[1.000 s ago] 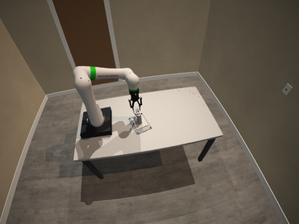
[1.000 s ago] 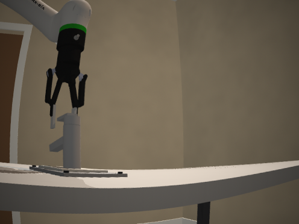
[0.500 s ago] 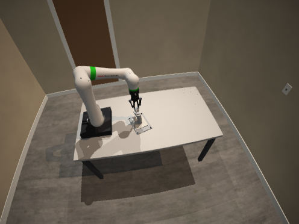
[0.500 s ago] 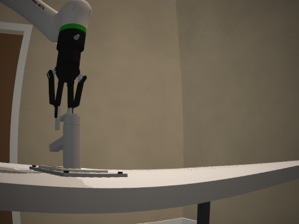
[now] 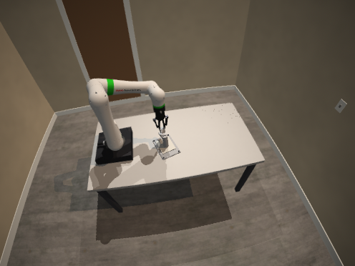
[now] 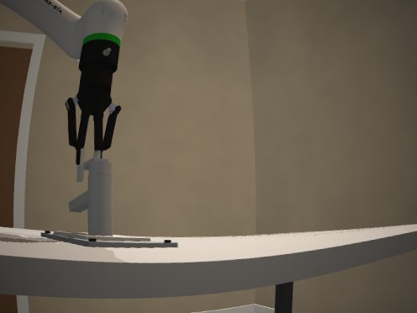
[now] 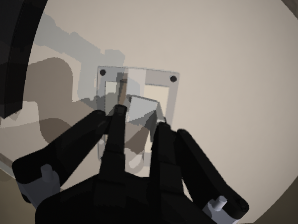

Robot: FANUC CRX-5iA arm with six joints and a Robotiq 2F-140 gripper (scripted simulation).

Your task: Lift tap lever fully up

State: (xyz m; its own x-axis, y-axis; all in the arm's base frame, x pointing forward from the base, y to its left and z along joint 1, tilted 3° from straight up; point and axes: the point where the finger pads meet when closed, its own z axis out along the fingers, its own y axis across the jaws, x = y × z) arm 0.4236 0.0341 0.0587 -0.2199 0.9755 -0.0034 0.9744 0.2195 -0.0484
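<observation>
The grey tap point(image 5: 164, 140) stands upright on a small metal base plate point(image 5: 167, 147) near the table's left middle. In the side view its column point(image 6: 100, 198) has a short spout point(image 6: 77, 202) pointing left. My gripper point(image 6: 88, 156) hangs straight down over the tap's top, and its fingers are shut on the tap's lever at the head of the column. In the wrist view the gripper point(image 7: 141, 121) straddles the tap's top, and the thin lever point(image 7: 123, 90) runs out over the plate point(image 7: 136, 78). The contact itself is partly hidden by the fingers.
The arm's black base point(image 5: 114, 144) sits at the table's left edge beside the plate. The white table point(image 5: 179, 143) stretches right of the tap. Walls and a brown door point(image 5: 101, 43) stand behind.
</observation>
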